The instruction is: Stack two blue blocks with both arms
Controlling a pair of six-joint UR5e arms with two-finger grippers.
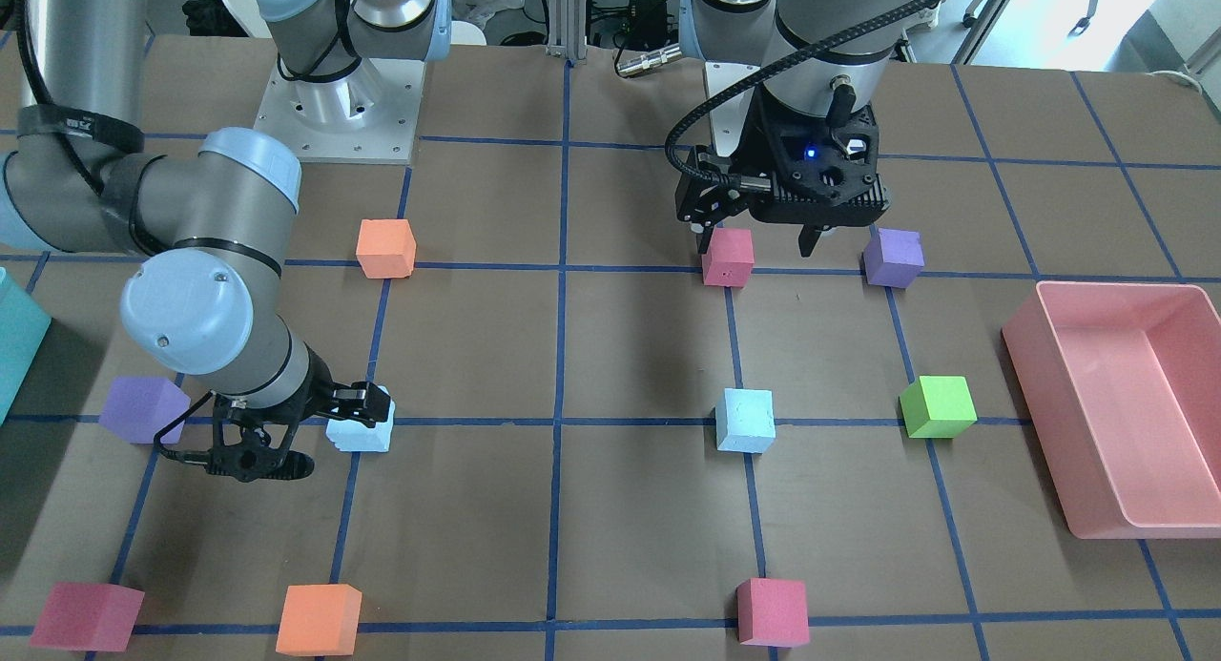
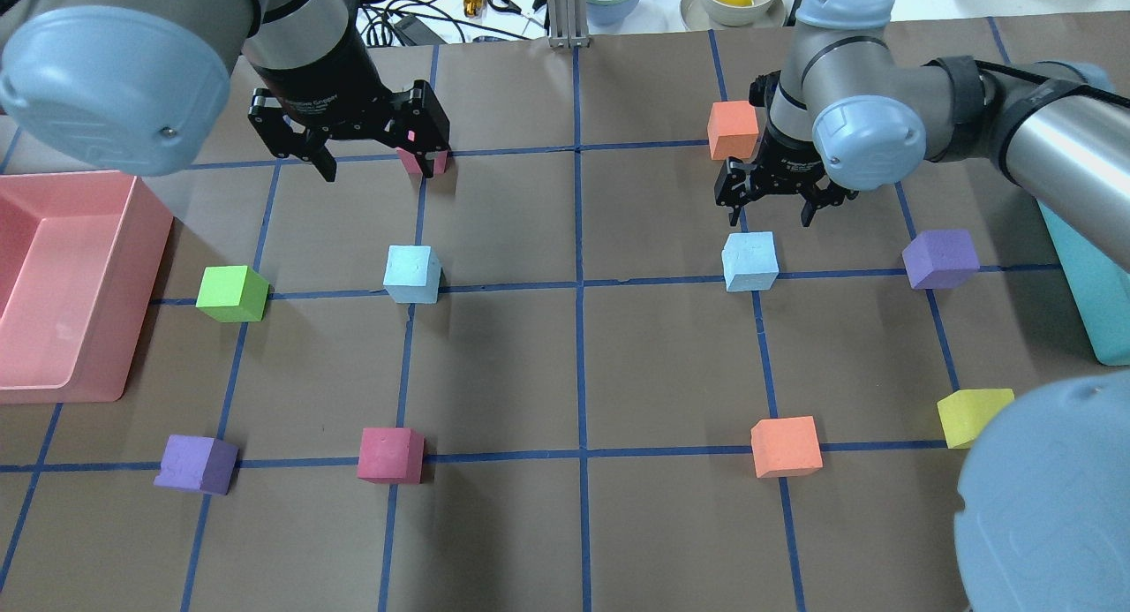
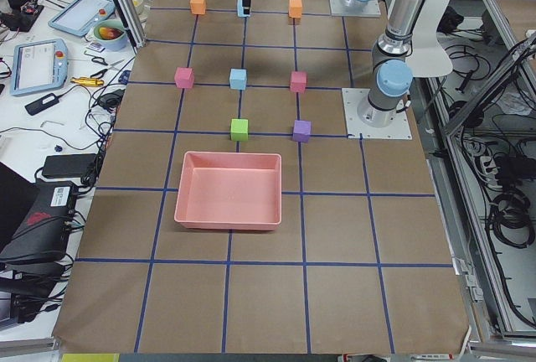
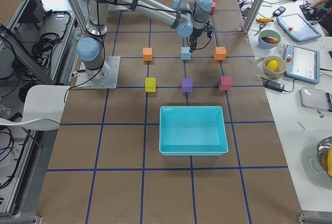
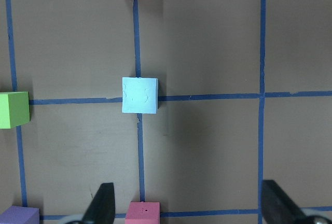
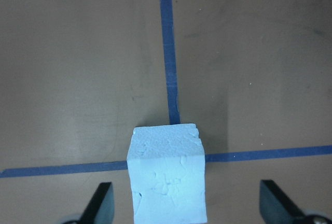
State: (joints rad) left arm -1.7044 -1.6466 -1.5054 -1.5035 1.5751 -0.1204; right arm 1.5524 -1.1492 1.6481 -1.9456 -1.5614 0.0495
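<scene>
Right claw point(image 2: 771, 213) hangs open just above one blue block point(image 2: 749, 260), gripping nothing. Left claw point(image 2: 380, 169), open too, hovers well apart from the other block point(image 2: 412, 274). Both blocks sit separate on the table point(image 2: 583, 374); I judge stacking unstarted.

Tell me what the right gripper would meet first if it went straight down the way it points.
Most likely the pale sky-blue foam cube: the right gripper points down with its open fingers either side of it, so it would meet the cube's top. Its height above the cube is unclear.
</scene>
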